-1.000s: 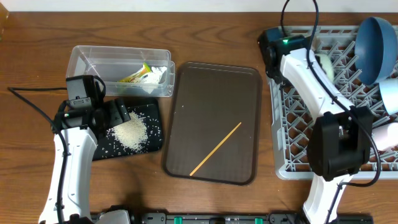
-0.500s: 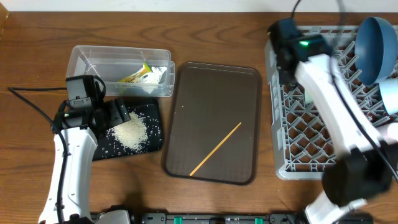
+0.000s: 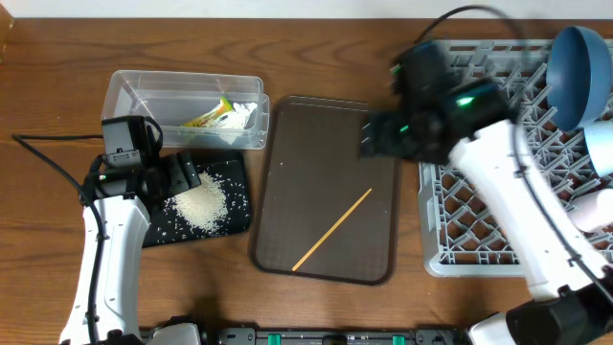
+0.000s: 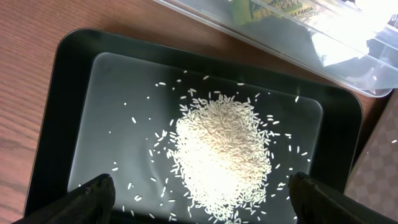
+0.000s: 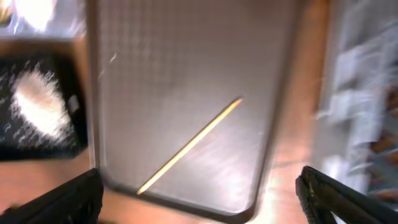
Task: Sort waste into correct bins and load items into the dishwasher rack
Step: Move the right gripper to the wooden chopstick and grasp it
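Right tool (image 5: 199,183) is spread wide, empty, over the tray (image 5: 186,56); we figure only the stick (image 5: 189,146) is left to load.

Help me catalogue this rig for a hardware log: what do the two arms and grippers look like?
Both the left arm and right arm have smooth white links, boxy black joint housings and thin black cables. The right arm shows a green light. All fingers are black.
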`<control>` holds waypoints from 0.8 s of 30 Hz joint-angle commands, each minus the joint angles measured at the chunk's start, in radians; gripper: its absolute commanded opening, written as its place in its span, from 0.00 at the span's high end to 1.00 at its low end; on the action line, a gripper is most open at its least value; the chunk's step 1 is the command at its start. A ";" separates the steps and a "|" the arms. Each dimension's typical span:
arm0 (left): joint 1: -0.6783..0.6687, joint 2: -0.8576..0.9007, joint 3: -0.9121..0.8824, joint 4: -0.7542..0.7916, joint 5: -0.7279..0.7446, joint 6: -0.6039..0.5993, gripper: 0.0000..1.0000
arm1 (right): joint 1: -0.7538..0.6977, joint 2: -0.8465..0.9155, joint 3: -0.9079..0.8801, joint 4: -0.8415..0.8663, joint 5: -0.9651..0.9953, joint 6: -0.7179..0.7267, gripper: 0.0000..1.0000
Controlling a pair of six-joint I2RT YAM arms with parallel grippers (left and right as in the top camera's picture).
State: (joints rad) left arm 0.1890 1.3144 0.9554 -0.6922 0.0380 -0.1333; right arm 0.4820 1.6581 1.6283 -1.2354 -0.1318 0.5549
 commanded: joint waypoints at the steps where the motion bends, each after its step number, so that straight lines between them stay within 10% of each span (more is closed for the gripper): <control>1: 0.004 -0.010 0.004 -0.003 -0.005 0.002 0.09 | 0.083 0.013 -0.084 0.046 -0.018 0.171 0.01; 10: 0.004 -0.010 0.004 -0.003 -0.005 0.002 0.09 | 0.256 0.013 -0.370 0.364 0.061 0.377 0.09; 24: 0.004 -0.010 0.004 -0.003 -0.005 0.001 0.09 | 0.278 0.185 -0.456 0.397 0.127 0.484 0.08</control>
State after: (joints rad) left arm 0.1890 1.3144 0.9554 -0.6926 0.0383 -0.1333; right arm 0.7582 1.8145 1.1767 -0.8433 -0.0254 1.0130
